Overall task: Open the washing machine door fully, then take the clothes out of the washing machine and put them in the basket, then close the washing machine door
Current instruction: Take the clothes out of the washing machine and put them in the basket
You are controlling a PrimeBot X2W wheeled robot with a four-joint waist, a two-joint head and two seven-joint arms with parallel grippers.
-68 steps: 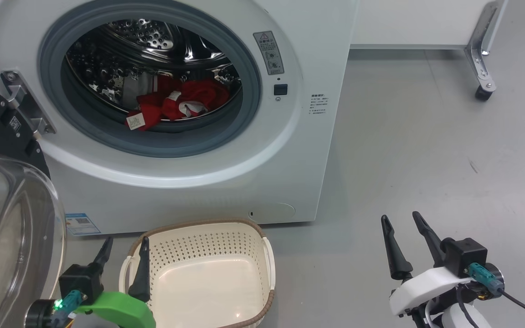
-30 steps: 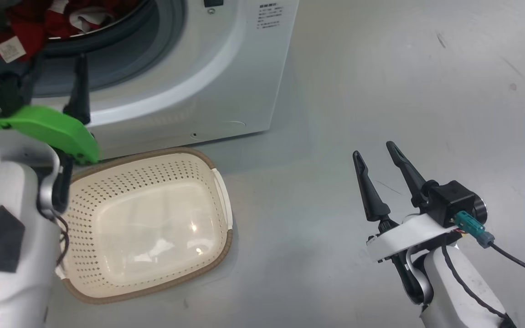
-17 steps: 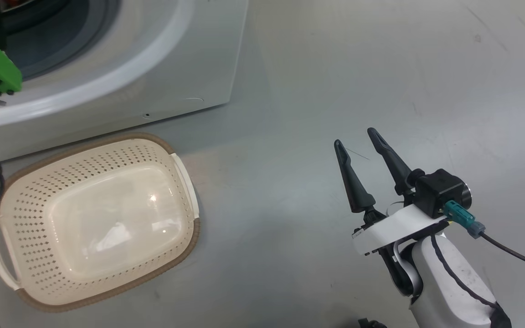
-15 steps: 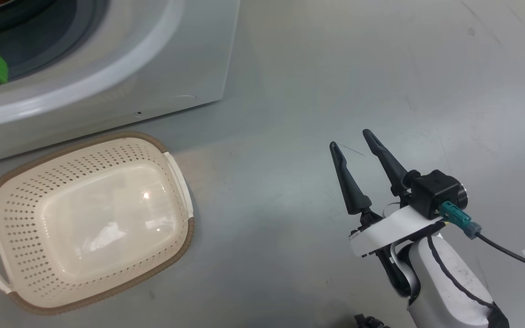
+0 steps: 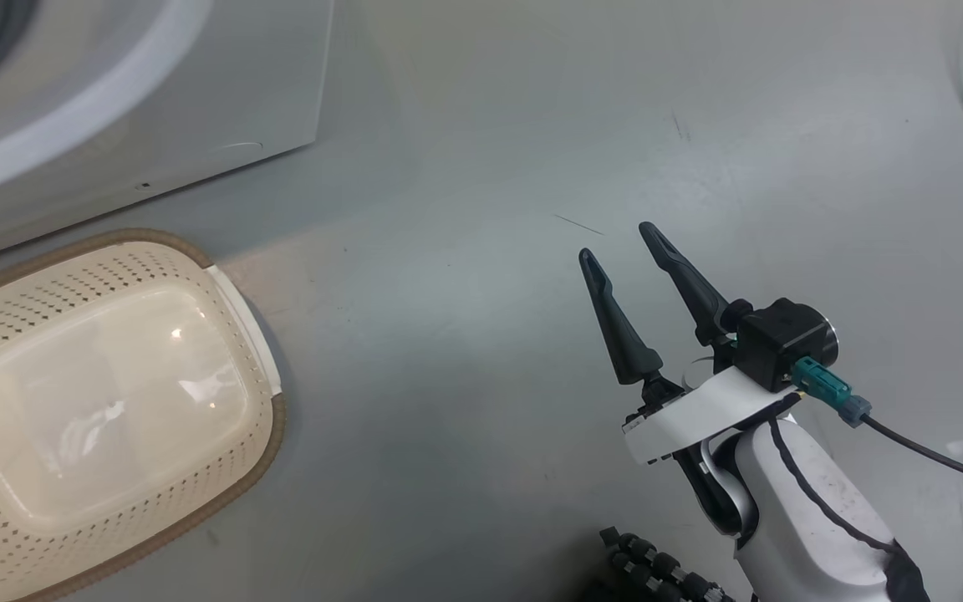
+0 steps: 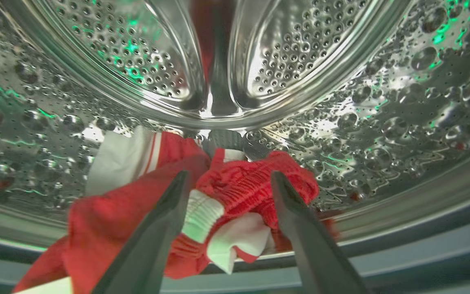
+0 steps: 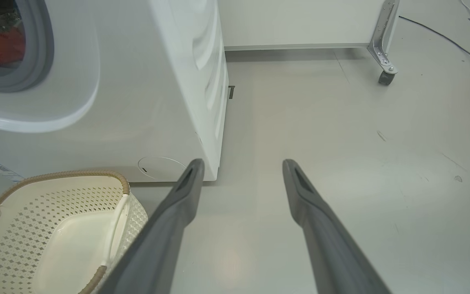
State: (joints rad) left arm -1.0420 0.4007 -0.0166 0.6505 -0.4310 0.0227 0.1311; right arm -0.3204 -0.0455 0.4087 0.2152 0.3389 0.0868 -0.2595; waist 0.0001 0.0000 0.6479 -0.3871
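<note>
**Step in hand:** first pick of the clothes (image 6: 104, 220) from the washing machine (image 7: 137, 102).

**Findings.**
- The left pincer (image 6: 229, 178) is inside the steel drum (image 6: 341, 122). Its two fingers stand well apart and straddle the gathered red band of the bundle, with nothing clamped.
- The clothes lie heaped at the bottom of the drum, toward the front lip. A white-trimmed part lies off to the left in the left wrist view.
- The right pincer (image 5: 617, 242) hangs over bare floor (image 5: 448, 351) beside the machine, fingers apart, holding nothing.
- The basket (image 5: 72, 272) sits on the floor just in front of the machine, and the part of its bottom that can be seen is bare.

**Assessment.** The task is at an early stage. No garment is out, and closing the washing machine door is not yet done.

**Recommendations.**
- Advance the left pincer a little deeper so both fingers pass the thick gathered band. Close on that band rather than on a loose flap, since the ribbed fold looks the firmest hold and the likeliest to bring the whole heap.
- Lift before withdrawing, so the fabric clears the grey rubber ring (image 7: 41, 49) instead of dragging over it.
- It cannot be told whether this is one garment or several, so check the drum after the first pull.
- Trailing cloth may fall short of the basket. Carry it fully over the rim before opening the pincer.
- Keep the right pincer out of the path.
</note>
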